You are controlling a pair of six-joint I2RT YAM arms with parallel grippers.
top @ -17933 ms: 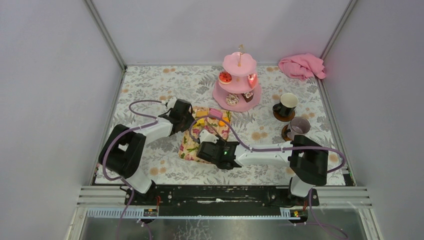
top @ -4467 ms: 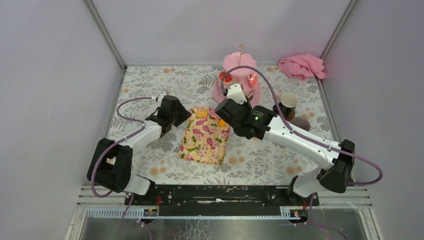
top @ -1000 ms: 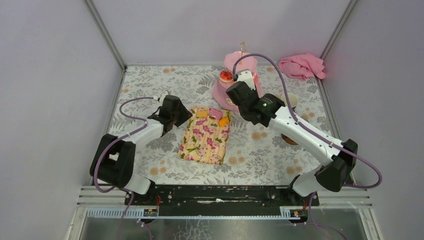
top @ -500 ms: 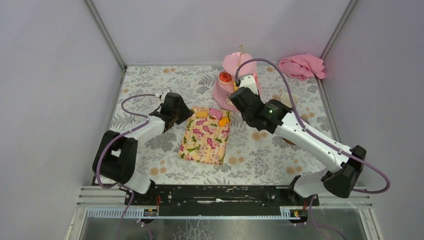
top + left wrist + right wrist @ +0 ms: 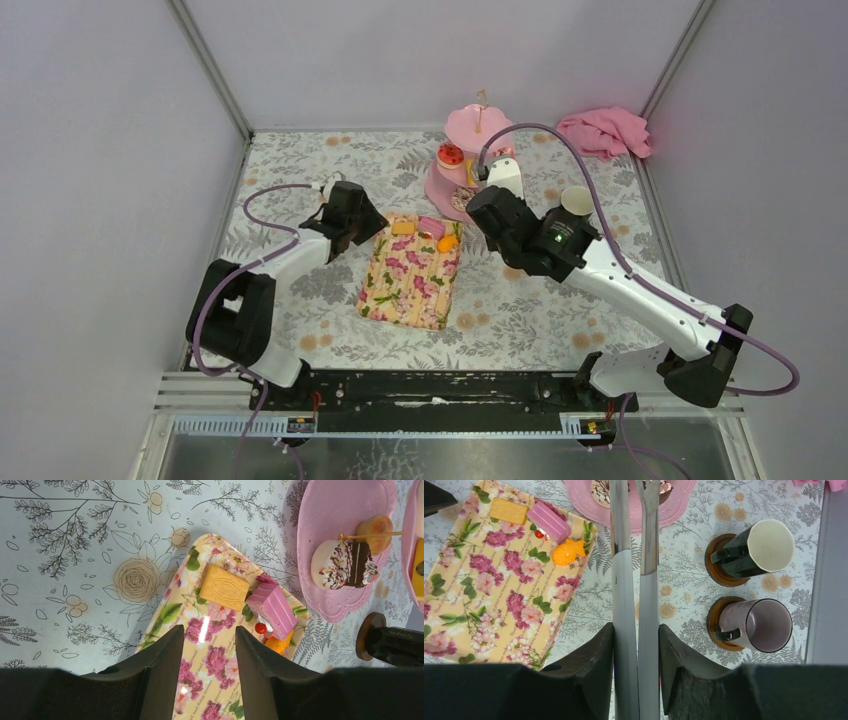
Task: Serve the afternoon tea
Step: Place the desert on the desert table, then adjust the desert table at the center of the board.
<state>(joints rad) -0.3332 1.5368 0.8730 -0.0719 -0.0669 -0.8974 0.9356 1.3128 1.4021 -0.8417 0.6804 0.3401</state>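
Right tool (image 5: 636, 630) clamped on tongs (image 5: 624, 580), tips over the stand (image 5: 684, 510) bottom tier. Three cakes (image 5: 549, 520) lie leftward on the tray (image 5: 489, 605) far end; left tool (image 5: 207, 632), jaws apart and empty, is nearer.

My table (image 5: 300, 180) has a grey floral-print top. Directly on it: floral tray (image 5: 405, 290) centre, pink three-tier stand (image 5: 437, 190) just behind the tray, pink cloth (image 5: 603, 132) in the far right corner. Right of the tray are two brown coasters, near each other: far coaster (image 5: 713, 572) under black mug (image 5: 744, 552), near coaster (image 5: 713, 625) under mauve mug (image 5: 766, 625).
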